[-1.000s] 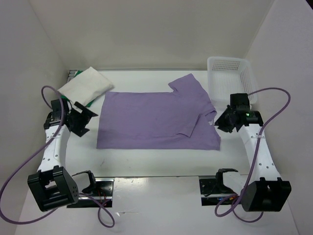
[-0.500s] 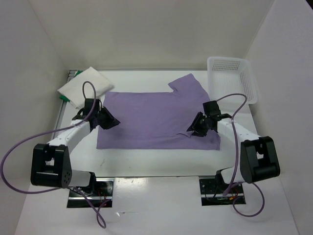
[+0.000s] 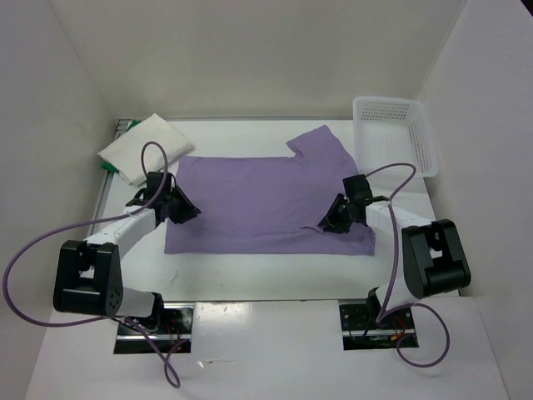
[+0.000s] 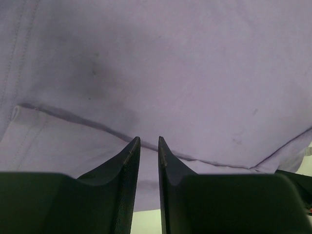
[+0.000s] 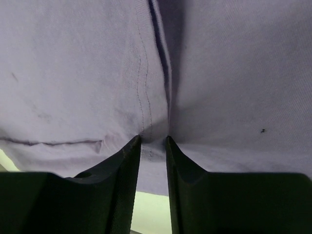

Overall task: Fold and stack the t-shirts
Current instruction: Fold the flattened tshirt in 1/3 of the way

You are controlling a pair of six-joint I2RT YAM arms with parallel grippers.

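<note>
We are seeing a bare strip of white surface (image 3: pixel 250 271) running along the near hem of the pale lavender cloth t-shirt (image 3: pixel 250 196), which is lying flat mid-surface. The left claw (image 4: pixel 146 141) is hovering over its left side, and the right claw (image 5: pixel 153 140) is clamping a sleeve seam. Far left, a folded white cloth t-shirt (image 3: pixel 141 146) is covering a bright green cloth t-shirt (image 3: pixel 107 167). A white plastic lattice basket (image 3: pixel 387 102) is sitting far right.

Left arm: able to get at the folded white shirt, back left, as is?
Probably yes: the white shirt lies just beyond the left claw, with nothing between. And that claw seems empty, so it needn't release first.
</note>
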